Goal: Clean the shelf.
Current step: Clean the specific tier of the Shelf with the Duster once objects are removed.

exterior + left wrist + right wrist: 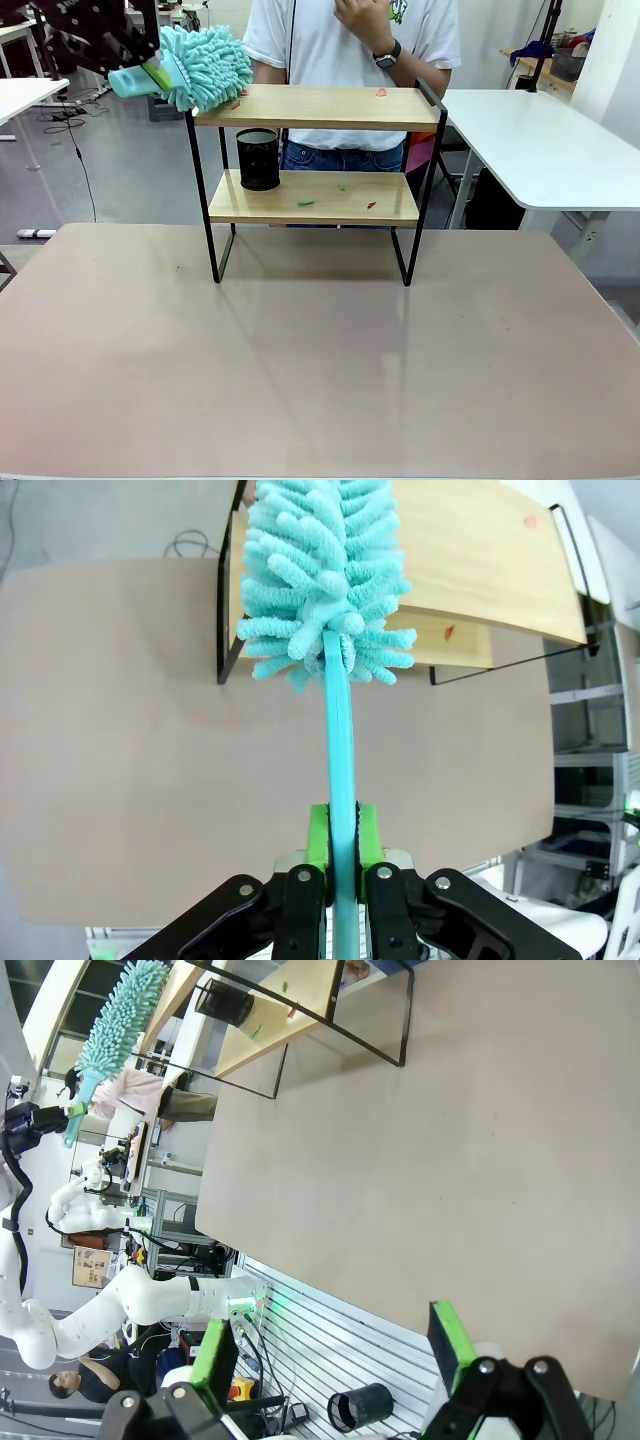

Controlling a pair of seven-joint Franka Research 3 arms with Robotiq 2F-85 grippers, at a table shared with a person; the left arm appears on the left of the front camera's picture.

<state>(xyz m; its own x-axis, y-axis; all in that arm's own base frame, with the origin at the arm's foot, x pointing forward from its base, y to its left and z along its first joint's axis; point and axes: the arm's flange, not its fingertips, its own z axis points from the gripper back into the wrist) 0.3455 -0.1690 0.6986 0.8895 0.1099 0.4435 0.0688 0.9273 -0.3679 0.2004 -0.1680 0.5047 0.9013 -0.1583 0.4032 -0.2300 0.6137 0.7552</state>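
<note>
Front view: the shelf point(320, 107) stands at 12 o'clock on the bench point(320, 360), with a person point(350, 60) just behind it. My left pincer point(150, 72), at 10 o'clock, is pressed onto the handle of a turquoise duster point(205, 65), whose fluffy head lies over the top board's 9 o'clock end; I cannot tell whether it touches. A red scrap point(381, 92) lies toward the top board's 3 o'clock end. The lower board carries a black mesh cup point(258, 159) at its 9 o'clock end and a green scrap point(305, 203) near the middle. Right wrist view: my right pincer point(330, 1345) is spread wide and holds nothing.
</note>
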